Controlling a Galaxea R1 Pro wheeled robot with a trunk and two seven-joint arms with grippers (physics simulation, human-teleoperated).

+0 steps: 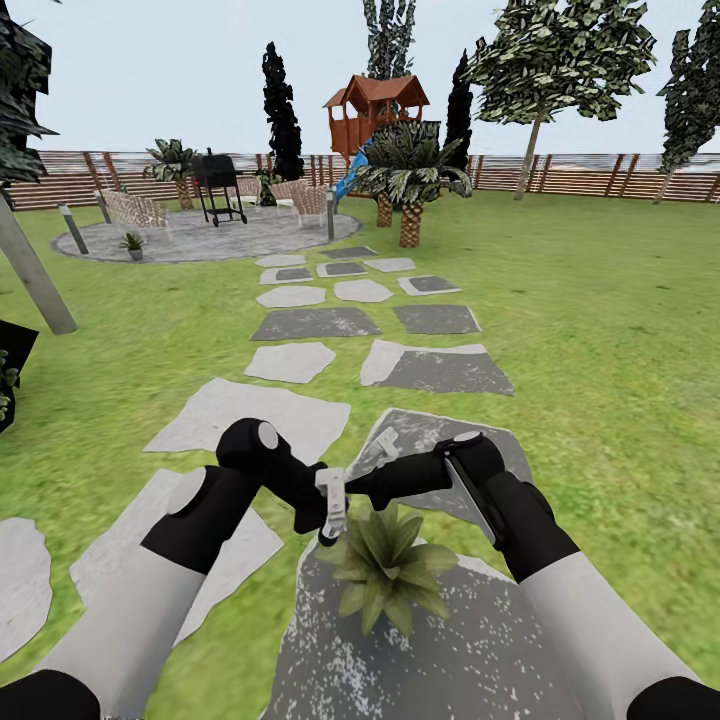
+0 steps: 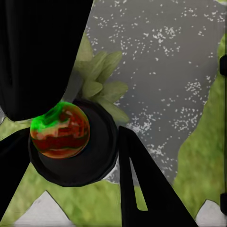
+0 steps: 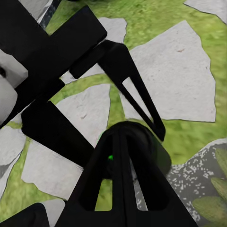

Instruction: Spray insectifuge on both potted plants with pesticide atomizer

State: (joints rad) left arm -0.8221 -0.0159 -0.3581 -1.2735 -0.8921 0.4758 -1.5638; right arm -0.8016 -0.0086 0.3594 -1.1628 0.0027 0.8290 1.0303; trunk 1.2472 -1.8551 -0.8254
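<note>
The left pincer (image 1: 331,508) was clenched on the atomizer (image 1: 332,496), held beside the near plant (image 1: 388,566) on a speckled slab (image 1: 440,650). The bottle's long axis ran roughly upright, its red top (image 2: 60,130) seen end-on in the left wrist view. The right pincer (image 1: 385,447) was clenched, holding nothing. A second plant (image 1: 131,243) stood far left on the patio (image 1: 230,235).

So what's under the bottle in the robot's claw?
Grass and the edge of a speckled grey stone slab are below the bottle that the left claw holds; the little potted plant sits beside the bottle, on that slab. Its leaves hide the pot.
</note>
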